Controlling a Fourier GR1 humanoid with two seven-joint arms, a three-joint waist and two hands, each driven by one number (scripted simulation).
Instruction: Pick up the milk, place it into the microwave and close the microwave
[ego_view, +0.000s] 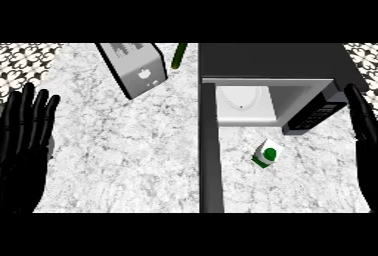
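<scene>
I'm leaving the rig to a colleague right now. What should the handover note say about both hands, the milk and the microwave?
Left hand: open, fingers up, resting at the view's left edge, holding nothing.
Right hand: open, fingers up, at the right edge beside the microwave's keypad side, holding nothing.
Milk carton: on the marble counter just in front of the microwave's opening, to the right of the door, untouched.
Microwave: door swung open toward the robot; the inside shows a white turntable plate.
Done: nothing yet.
Left: grasp the milk, likely with the right hand, set it inside, shut the door.
</scene>
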